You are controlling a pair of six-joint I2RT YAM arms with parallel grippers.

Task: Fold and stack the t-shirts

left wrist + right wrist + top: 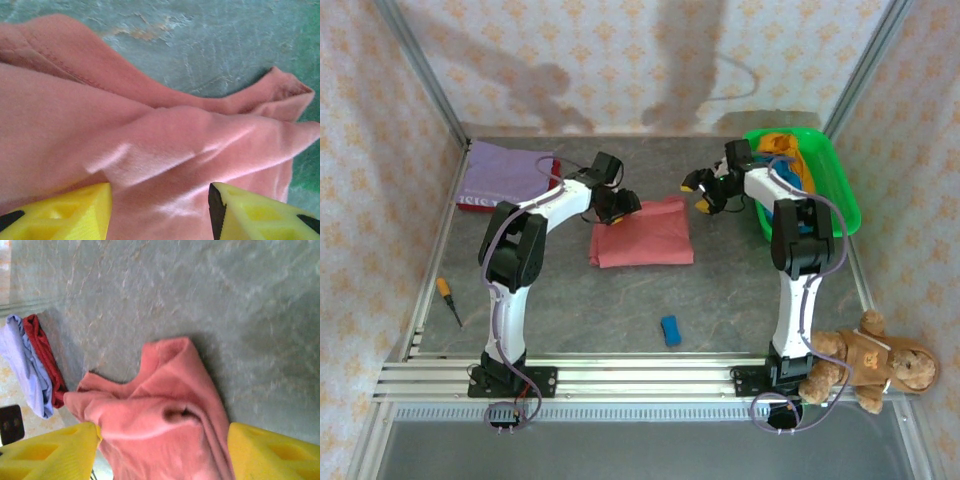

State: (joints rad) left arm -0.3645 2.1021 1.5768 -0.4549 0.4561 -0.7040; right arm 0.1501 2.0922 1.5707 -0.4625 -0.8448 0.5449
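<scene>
Folds shape the salmon-pink t-shirt (pixel 642 232) into a rough rectangle lying flat at the middle of the table (pixel 570 300), as seen from above. In the left wrist view its cloth is soft and rumpled. A stitched hem runs along one layer, and a loose corner pokes out toward 3 o'clock. The right wrist view shows thick rolled layers, with a small dark pocket where they overlap.

The left gripper (pixel 620 205) hangs over the shirt's 11 o'clock corner. Its yellow fingers (pixel 75 210) are set apart with pink cloth showing between them; whether they touch it I cannot tell. The right gripper (pixel 700 193) hovers just off the shirt's 1 o'clock corner, jaws spread wide and holding nothing.

At 10 o'clock on the table a lilac t-shirt (pixel 505 168) lies on a dark red t-shirt (pixel 549 166). At 2 o'clock a green basket (pixel 842 200) holds an orange t-shirt (pixel 775 143) and a blue t-shirt (pixel 790 172).
</scene>
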